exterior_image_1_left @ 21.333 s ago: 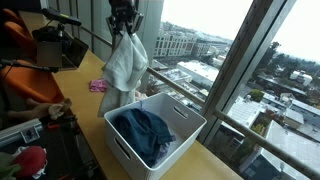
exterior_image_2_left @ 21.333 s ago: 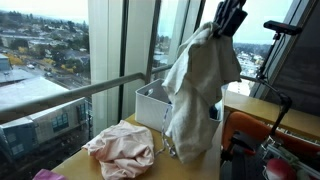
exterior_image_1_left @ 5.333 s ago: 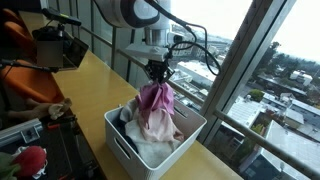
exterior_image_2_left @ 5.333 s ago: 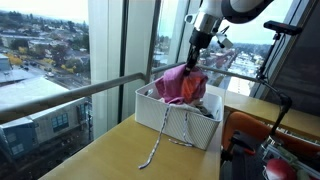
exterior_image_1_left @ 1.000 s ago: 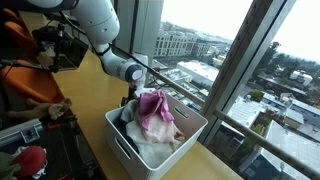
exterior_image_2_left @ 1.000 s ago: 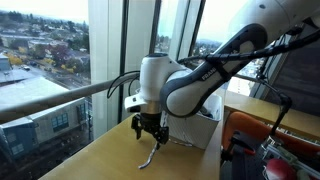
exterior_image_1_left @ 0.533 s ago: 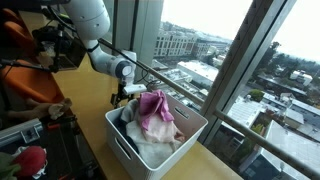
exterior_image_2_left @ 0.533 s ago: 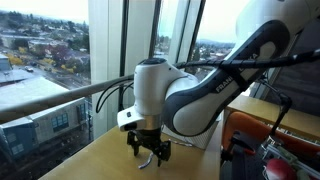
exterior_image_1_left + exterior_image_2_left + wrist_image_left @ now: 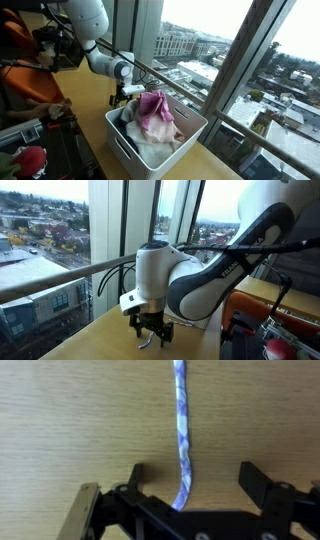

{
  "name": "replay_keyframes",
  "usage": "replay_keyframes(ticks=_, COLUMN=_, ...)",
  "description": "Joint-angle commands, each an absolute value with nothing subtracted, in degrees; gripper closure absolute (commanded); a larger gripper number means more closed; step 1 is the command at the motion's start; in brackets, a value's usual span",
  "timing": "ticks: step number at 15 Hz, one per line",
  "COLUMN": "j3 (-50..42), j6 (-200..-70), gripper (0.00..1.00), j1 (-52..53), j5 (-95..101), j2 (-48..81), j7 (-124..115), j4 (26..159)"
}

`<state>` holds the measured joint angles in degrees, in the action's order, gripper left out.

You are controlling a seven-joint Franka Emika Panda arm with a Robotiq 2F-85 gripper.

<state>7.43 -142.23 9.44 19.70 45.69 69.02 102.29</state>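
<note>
My gripper (image 9: 193,475) is open and held low over the wooden table (image 9: 70,420). A thin blue-and-white strap (image 9: 181,430) lies flat on the wood and runs in between the two black fingers (image 9: 250,475), closer to one finger than the other; neither touches it. In both exterior views the gripper (image 9: 116,98) (image 9: 151,335) points down at the tabletop just beside a white basket (image 9: 128,152). The basket holds a pink garment (image 9: 155,110) on top of white cloth.
Tall window panes and a rail (image 9: 190,95) run along the table's far edge behind the basket. An orange chair (image 9: 252,315) and dark equipment (image 9: 55,45) stand on the room side. The arm's bulky body (image 9: 190,280) hides the basket in an exterior view.
The gripper has slid away from the basket along the table and sunk closer to the wood over the strap. Its jaws have opened.
</note>
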Motion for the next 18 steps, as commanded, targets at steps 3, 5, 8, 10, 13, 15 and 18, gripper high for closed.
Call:
replay_keyframes(ticks=3, j3=6.4, j6=-143.7, gripper=0.48, j1=8.5, j5=21.6, j2=45.4, j7=68.2, j4=104.1)
replay_keyframes(ticks=5, j3=6.3, j6=-143.8, gripper=0.62, j1=8.3, j5=21.6, j2=45.3, j7=68.1, j4=104.4)
replay_keyframes(ticks=8, j3=6.2, j6=-143.9, gripper=0.87, j1=7.8, j5=21.5, j2=45.5, j7=68.2, j4=104.6)
replay_keyframes(ticks=10, j3=6.1, j6=-143.9, gripper=0.99, j1=7.5, j5=21.4, j2=45.7, j7=68.1, j4=104.8)
replay_keyframes(ticks=13, j3=6.0, j6=-143.8, gripper=1.00, j1=7.0, j5=21.3, j2=46.1, j7=68.1, j4=104.8)
replay_keyframes(ticks=15, j3=5.9, j6=-143.7, gripper=1.00, j1=6.9, j5=21.2, j2=46.4, j7=68.0, j4=104.6)
replay_keyframes(ticks=18, j3=6.1, j6=-143.3, gripper=1.00, j1=7.0, j5=21.0, j2=45.4, j7=67.6, j4=104.7)
